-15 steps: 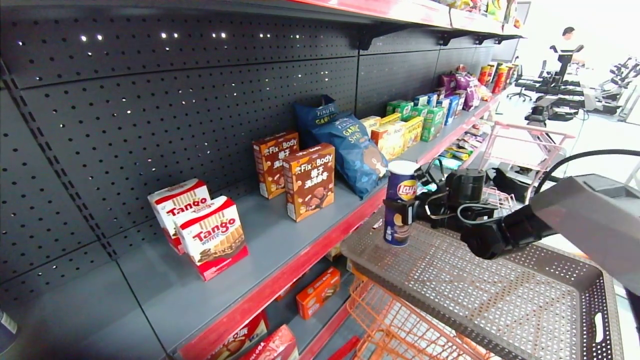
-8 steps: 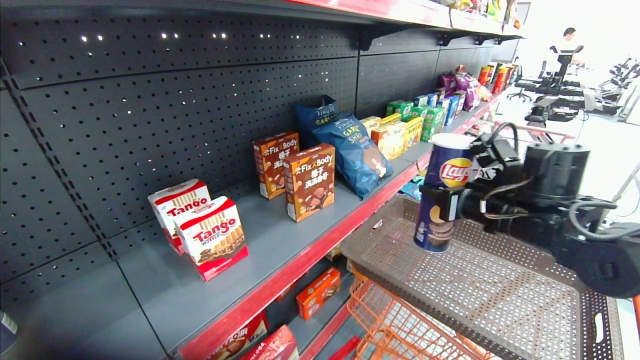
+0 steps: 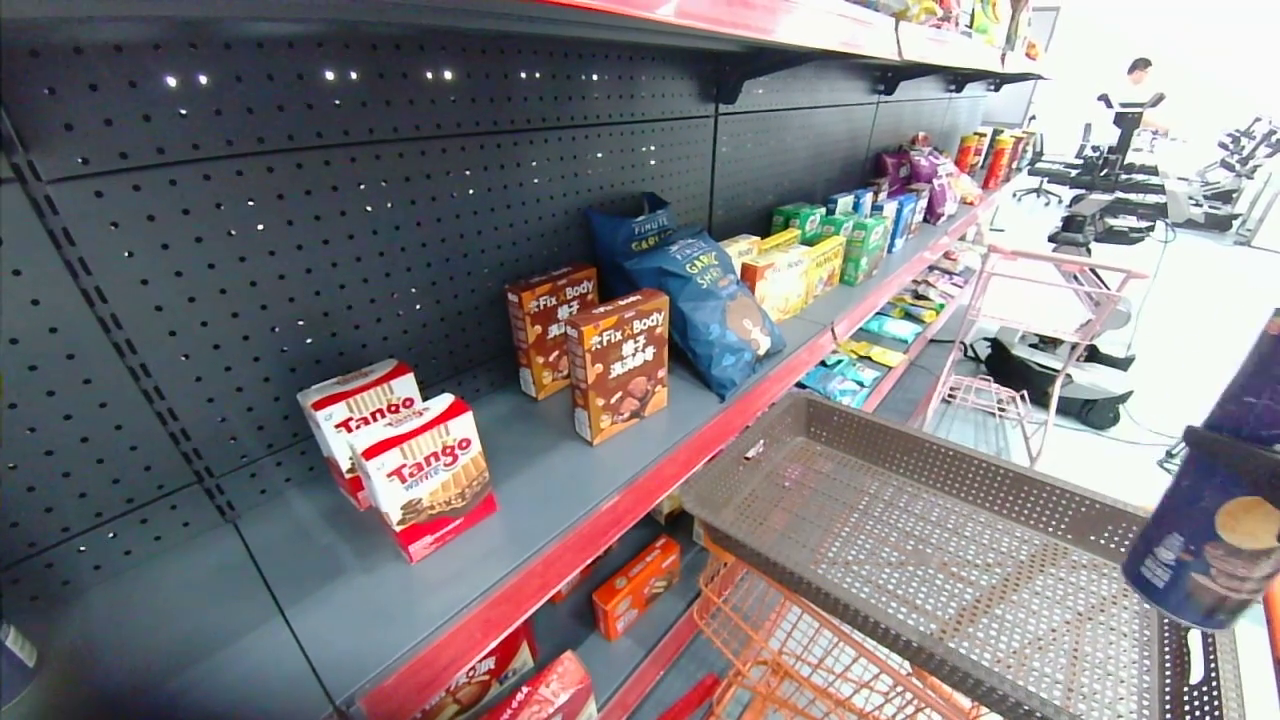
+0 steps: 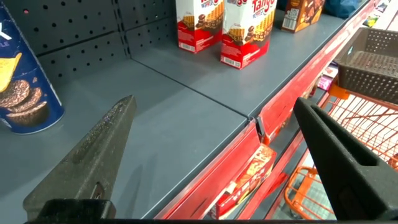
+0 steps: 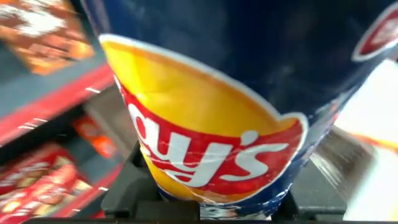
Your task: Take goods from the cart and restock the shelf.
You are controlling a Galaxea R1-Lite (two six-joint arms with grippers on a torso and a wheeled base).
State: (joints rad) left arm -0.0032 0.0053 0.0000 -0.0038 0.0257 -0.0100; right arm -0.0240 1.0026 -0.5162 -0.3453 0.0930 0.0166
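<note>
Chip can [image 3: 1215, 500] hung tilted at 4 o'clock in head view, past cart tray [image 3: 900, 520] rim, gripped by R gripper [image 3: 1235, 445] fingers. L gripper [image 4: 211, 162] fingers spread wide over shelf [image 4: 186, 118]. Risk: tilted can may slip or knock boxes on the way in. Count: 2 cans incl. shelf can [image 4: 25, 81], 2 wafer boxes [image 3: 425, 470], 2 brown boxes [image 3: 615, 365], 2 blue bags [image 3: 705, 310].

The left claw [image 4: 214, 104] has 2 broad, wedge-shaped fingers [image 4: 93, 158], matte dark grey and faintly speckled.
</note>
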